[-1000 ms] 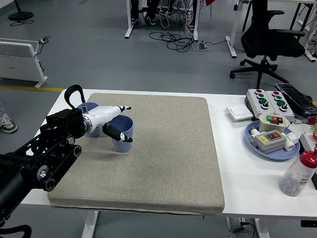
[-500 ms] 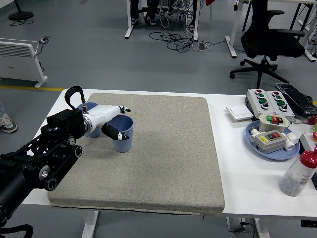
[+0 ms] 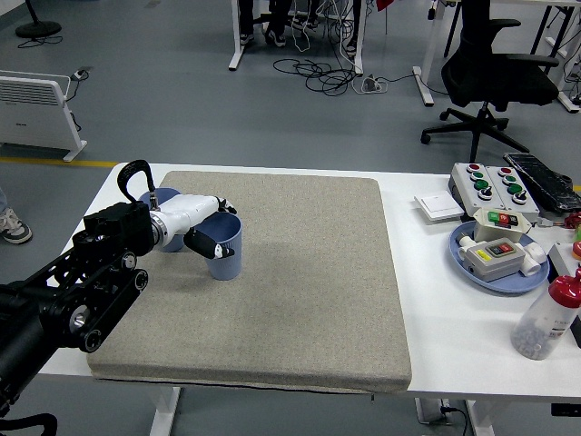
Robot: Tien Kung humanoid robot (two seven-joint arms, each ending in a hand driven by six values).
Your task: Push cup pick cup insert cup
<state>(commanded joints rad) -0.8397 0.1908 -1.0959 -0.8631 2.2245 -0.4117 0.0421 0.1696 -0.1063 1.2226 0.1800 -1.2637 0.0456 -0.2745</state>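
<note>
A blue cup (image 3: 225,252) stands upright on the grey mat (image 3: 300,272) near its left side. My left hand (image 3: 211,227), white with black fingertips, is shut on this cup: the thumb presses its near wall and the fingers reach over its far rim. A second blue cup (image 3: 166,202) stands just behind the hand, near the mat's left edge, mostly hidden by my wrist. My right arm is out of view.
A blue plate (image 3: 474,265) with button boxes, a control box with coloured buttons (image 3: 490,184), a white pad (image 3: 438,207) and a clear bottle with a red cap (image 3: 547,318) sit at the table's right. The white table's left edge (image 3: 95,204) is close to the cups.
My left hand and the cup it holds have shifted a little to the left, toward the second cup. The fingers have closed more tightly over the rim.
</note>
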